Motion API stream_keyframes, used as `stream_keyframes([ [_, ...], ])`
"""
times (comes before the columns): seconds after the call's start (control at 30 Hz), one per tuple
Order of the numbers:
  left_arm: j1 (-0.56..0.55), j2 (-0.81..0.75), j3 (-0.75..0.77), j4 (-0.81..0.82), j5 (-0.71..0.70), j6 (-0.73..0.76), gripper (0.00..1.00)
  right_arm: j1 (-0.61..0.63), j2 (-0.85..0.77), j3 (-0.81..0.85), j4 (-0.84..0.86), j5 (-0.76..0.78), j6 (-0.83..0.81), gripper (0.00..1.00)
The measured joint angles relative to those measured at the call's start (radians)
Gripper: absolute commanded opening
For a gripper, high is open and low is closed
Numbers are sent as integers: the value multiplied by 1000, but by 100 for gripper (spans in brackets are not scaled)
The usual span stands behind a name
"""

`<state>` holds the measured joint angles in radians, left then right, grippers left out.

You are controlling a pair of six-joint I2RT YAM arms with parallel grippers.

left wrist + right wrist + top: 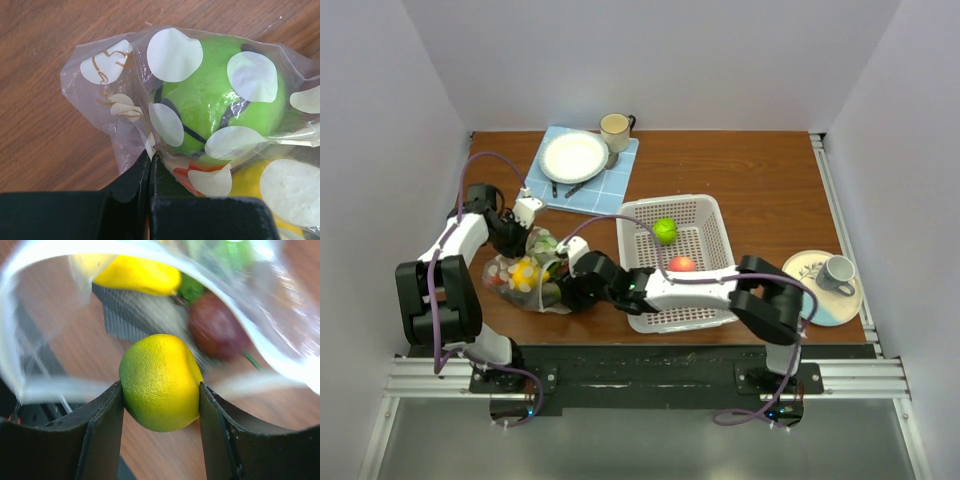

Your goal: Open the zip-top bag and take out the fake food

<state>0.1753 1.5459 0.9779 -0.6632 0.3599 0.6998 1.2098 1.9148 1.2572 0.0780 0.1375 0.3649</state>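
"Two wrist feeds plus the overhead. What have you got, biggest first?"

"I have the brown desk (pixel 750 170). The white basket (pixel 642 215) sits near its middle. Left of the basket lies the zip-top bag (pixel 510 285), flat on the desk by my left arm, with fake food (pixel 525 272) inside. At the far edge there is a blue mat (pixel 625 170) carrying a white plate (pixel 573 156), with a mug (pixel 615 127) at its corner. On the right there is a small plate (pixel 810 265) with a cup (pixel 837 272) on it."

"And the smaller things?"

"The basket holds a green fruit (pixel 665 231) and a red-orange one (pixel 683 264). My left gripper (pixel 150 162) has its jaws pressed together on a fold of the bag's film, just beside a bright green piece (pixel 220 100) inside the bag. My right gripper (pixel 160 390) is at the bag's mouth, and its jaws are clamped on a yellow-green lemon (pixel 160 382), one finger on each side. Behind the lemon, within the plastic, I make out a yellow piece (pixel 135 275) and a dark maroon one (pixel 215 330). That view is blurred, so it is a plum perhaps, but I cannot say."
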Motion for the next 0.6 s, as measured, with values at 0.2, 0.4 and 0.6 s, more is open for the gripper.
stream_keyframes([
  [0.2, 0, 0, 0, 3, 0, 0, 0, -3, -335, -137, -63, 113, -34, 17],
  [0.4, 0, 0, 2, -2, 3, -1, 0, -83, -596, -287, -73, 258, -36, 1],
  [0.6, -28, -1, 15, -6, -6, -26, 0, -235, -554, -344, -155, 381, -14, 62],
])
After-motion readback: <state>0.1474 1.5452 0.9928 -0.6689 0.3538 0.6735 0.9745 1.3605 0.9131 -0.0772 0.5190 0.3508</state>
